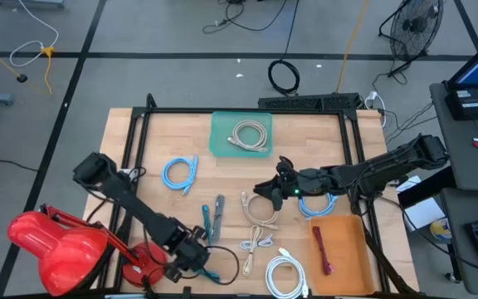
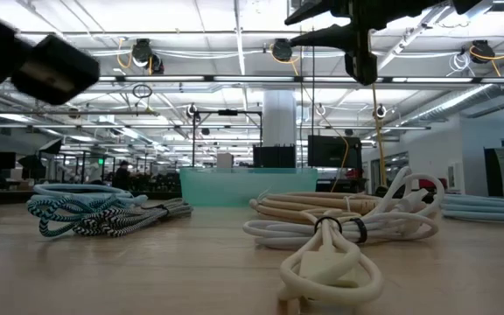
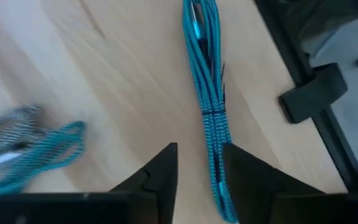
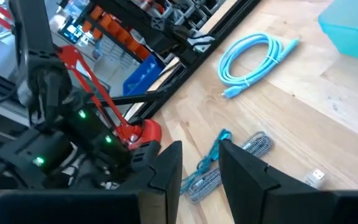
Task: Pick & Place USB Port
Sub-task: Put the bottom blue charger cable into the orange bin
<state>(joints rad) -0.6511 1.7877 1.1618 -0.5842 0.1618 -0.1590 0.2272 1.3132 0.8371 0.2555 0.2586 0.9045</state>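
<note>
Left gripper [image 3: 199,171]: spread, straddling teal cable [image 3: 209,93] near counter [image 1: 222,170] front edge.
Right gripper [image 1: 265,189]: spread, mid-counter, empty.

Pale smooth wood table [image 1: 222,170]; braided teal cable [image 3: 207,93].

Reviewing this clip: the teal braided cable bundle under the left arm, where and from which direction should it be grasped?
Grip the teal braided cable bundle at its tied middle, coming straight down from above. It lies flat and stretched long on the table, so the strands are narrowest and held together there. The left hand is open and straddles the bundle's end; I would shift along toward the tie before closing.
</note>
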